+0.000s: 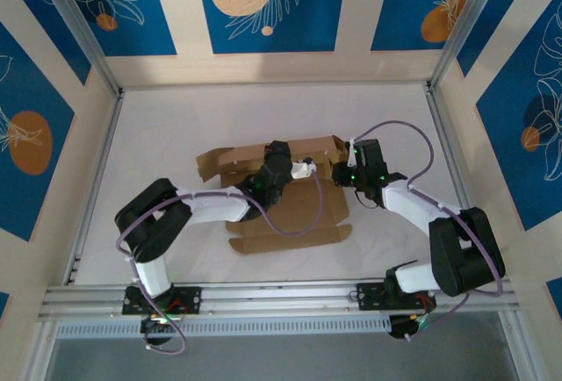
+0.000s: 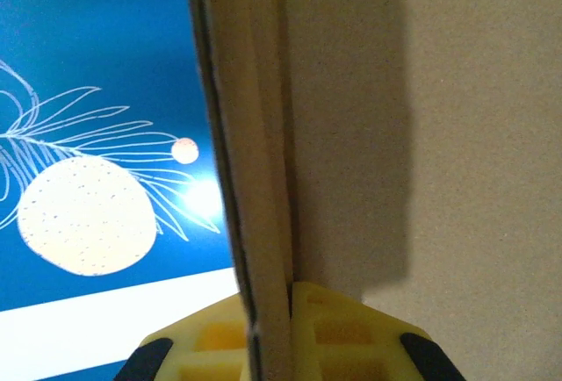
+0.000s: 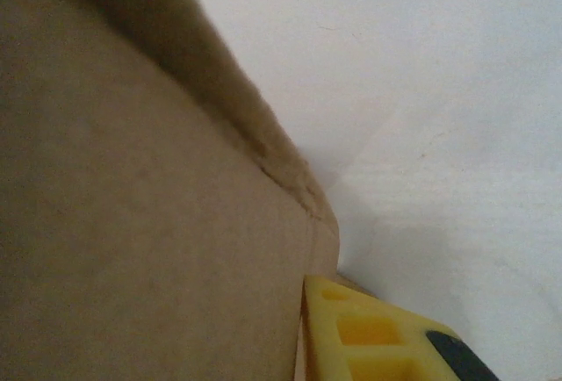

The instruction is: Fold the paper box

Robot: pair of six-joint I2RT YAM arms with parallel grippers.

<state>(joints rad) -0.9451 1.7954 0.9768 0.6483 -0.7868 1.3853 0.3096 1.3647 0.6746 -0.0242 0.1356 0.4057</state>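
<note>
**Ana:** So, where is the paper box (image 1: 290,238)?
**Ben:** In the middle of the table (image 1: 176,126), with its long side going left to right. One wall stands up on the far side. A flat flap points to the near edge. Bare table lies all around.
**Ana:** Anything in the way?
**Ben:** The left arm (image 1: 211,210) and a purple cable (image 1: 285,230) cross it. The left gripper (image 1: 303,170) pinches the raised wall. The right gripper (image 1: 344,173) is at the wall's right end, and I can't tell if it grips.
</note>
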